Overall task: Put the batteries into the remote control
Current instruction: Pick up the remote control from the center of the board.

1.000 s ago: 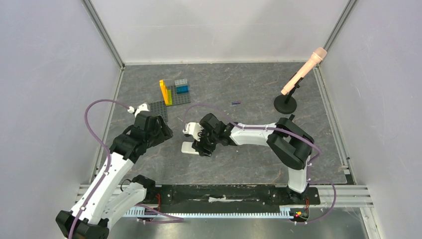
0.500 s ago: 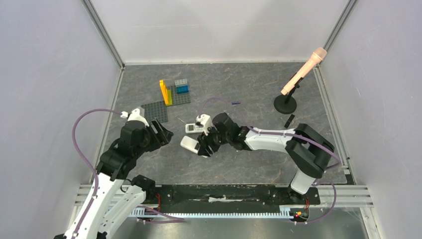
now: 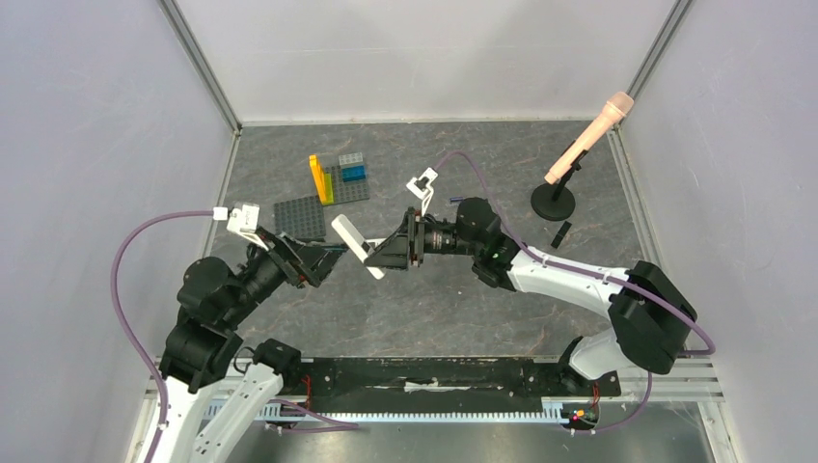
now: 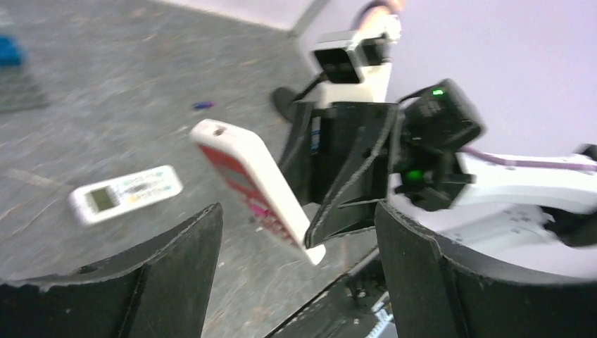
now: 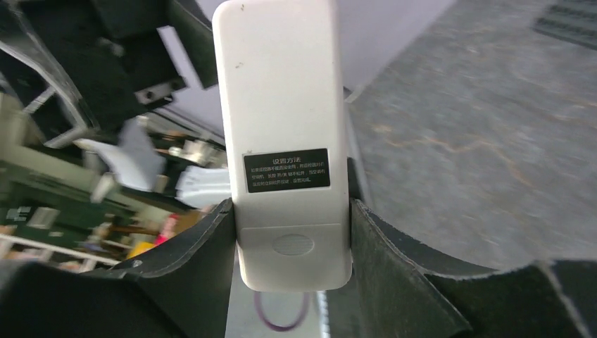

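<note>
My right gripper (image 3: 385,255) is shut on the lower end of a long white remote (image 3: 353,243) and holds it tilted above the table. In the right wrist view the remote's back (image 5: 285,91) faces the camera, its battery cover closed, between the jaws of that gripper (image 5: 292,246). My left gripper (image 3: 322,261) is open and empty, just left of the remote; the left wrist view shows the remote's red-buttoned face (image 4: 255,184) beyond the gripper (image 4: 299,282). One purple-blue battery (image 3: 457,200) lies on the table behind, also in the left wrist view (image 4: 203,105). Other batteries are out of view.
A second small white remote (image 4: 127,193) with a display lies flat on the table. Grey baseplates (image 3: 301,214) with yellow and blue bricks (image 3: 353,174) sit at the back left. A microphone on a round stand (image 3: 554,201) and a small black piece (image 3: 559,233) are at the right.
My right gripper has lifted the long white remote off the table and tilted it up toward the left gripper. My left arm has risen, its gripper now facing the remote.
</note>
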`<control>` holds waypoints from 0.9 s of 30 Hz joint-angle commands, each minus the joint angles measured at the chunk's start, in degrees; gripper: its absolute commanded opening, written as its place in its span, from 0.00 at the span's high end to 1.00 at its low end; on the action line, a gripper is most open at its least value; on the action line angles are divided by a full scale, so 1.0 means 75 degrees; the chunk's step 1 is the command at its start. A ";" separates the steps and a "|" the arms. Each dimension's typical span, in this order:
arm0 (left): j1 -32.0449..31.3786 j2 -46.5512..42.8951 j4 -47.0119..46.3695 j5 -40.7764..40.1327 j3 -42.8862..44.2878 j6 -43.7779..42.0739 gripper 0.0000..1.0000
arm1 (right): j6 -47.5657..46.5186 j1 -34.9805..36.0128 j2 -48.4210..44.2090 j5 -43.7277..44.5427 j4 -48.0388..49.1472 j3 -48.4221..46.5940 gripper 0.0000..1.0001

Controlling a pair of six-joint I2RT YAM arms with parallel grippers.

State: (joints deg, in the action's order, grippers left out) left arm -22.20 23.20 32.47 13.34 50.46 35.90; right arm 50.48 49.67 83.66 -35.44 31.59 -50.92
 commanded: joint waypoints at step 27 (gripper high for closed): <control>0.0037 0.0346 -0.3442 0.2224 -0.0804 0.1294 0.11 | 0.5760 -0.0052 0.1003 -0.0287 0.6419 0.0195 0.66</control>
State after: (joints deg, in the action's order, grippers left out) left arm -21.93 27.16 4.27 31.55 42.76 46.87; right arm 91.90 49.15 90.17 -39.72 74.15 -47.48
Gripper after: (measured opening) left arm 0.886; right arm 0.567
